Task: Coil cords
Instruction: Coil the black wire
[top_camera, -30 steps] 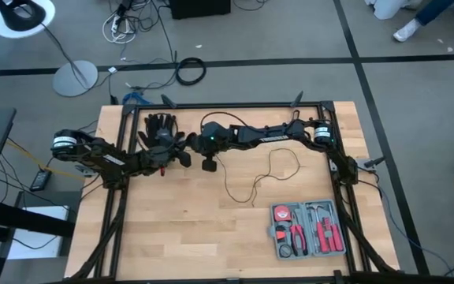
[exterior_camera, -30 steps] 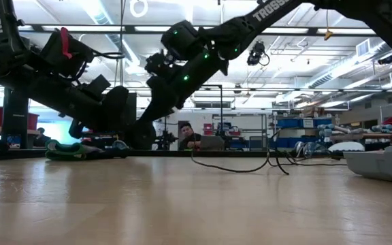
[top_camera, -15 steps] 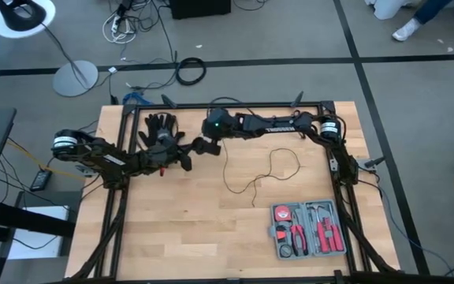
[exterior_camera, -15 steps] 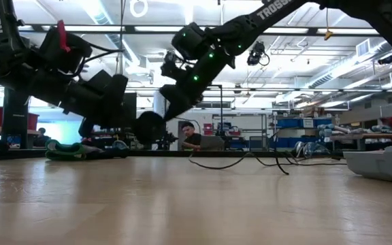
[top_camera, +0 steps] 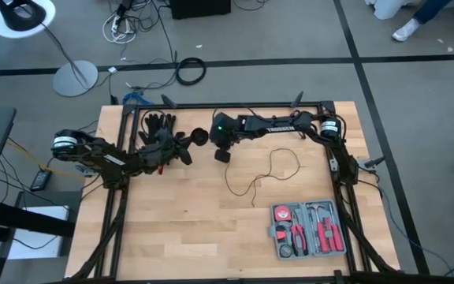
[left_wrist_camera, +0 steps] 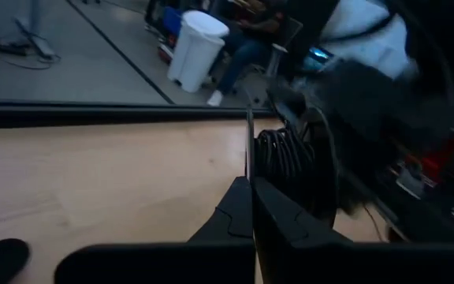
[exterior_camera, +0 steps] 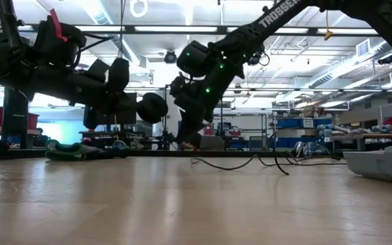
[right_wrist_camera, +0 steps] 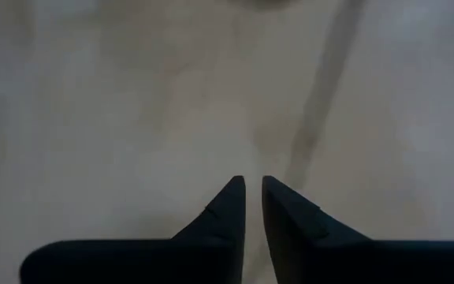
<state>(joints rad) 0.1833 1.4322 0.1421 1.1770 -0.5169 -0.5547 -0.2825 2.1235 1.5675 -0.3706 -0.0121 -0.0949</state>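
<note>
The cord is a thin black wire (top_camera: 268, 170) lying in loose bends on the wooden table (top_camera: 172, 229), with a round black disc (top_camera: 198, 137) at its end. The disc (exterior_camera: 153, 107) is off the table at the tip of my left gripper (top_camera: 187, 144), which is shut and reaches in nearly level from the table's left. In the left wrist view, turns of wire (left_wrist_camera: 284, 167) show wound on the disc. My right gripper (top_camera: 221, 156) slants down over the table just right of the disc. Its fingers (right_wrist_camera: 252, 183) stand a little apart with nothing between them. My left gripper pinches a thin dark edge (left_wrist_camera: 248, 146) of the disc between its two shut fingers, next to the wound turns. The fingers come in nearly level from the table's left. The disc stands on edge, lifted clear of the table.
A black glove (top_camera: 158, 125) lies at the far left, just behind my left gripper. An open grey tool case (top_camera: 308, 229) with red-handled tools sits at the near right. The near left of the table is bare wood.
My right gripper first went to the disc at my left gripper, then drew back toward the table's right, away from the disc. The disc has risen clear of the table with my left gripper, which has tipped upward. The loose wire on the table has kept its place.
</note>
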